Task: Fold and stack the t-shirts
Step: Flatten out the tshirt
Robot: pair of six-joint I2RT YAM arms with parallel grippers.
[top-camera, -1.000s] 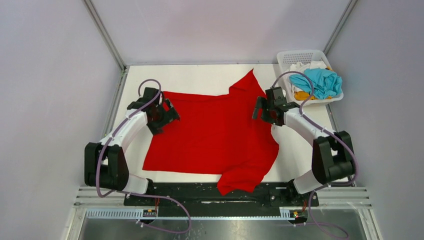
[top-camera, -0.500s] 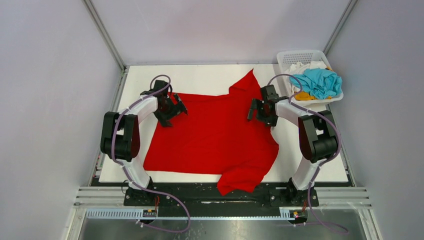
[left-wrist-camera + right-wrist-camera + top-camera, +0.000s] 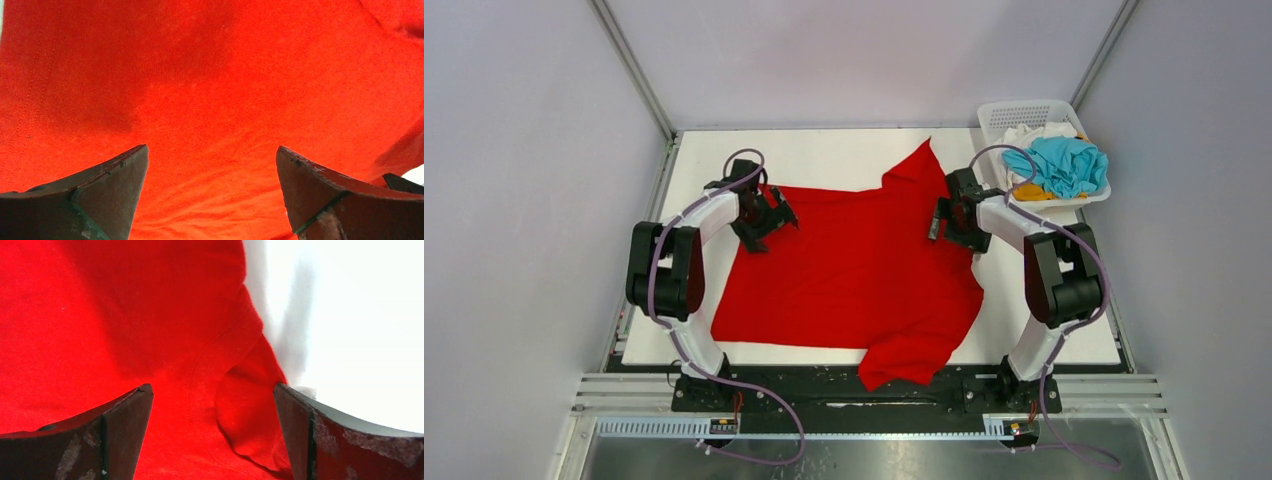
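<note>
The red t-shirt (image 3: 854,270) lies spread on the white table, one sleeve pointing to the far edge, its near right corner hanging over the front edge. My left gripper (image 3: 776,216) is open, low over the shirt's far left part; red cloth (image 3: 215,100) fills its view between the spread fingers. My right gripper (image 3: 942,222) is open at the shirt's right edge, where a folded seam (image 3: 240,400) lies between its fingers. The turquoise-blue t-shirt (image 3: 1064,165), orange-yellow t-shirt (image 3: 1027,190) and white t-shirt (image 3: 1029,133) lie bunched in the basket.
A white perforated basket (image 3: 1024,113) stands at the table's far right corner. Bare white table (image 3: 824,155) shows behind the shirt and at its right (image 3: 360,315). Grey walls close in on both sides. A black rail runs along the front edge.
A second ago both grippers were higher; they have come down toward the table. In the last half second the right gripper shifted slightly right; the left one barely moved.
</note>
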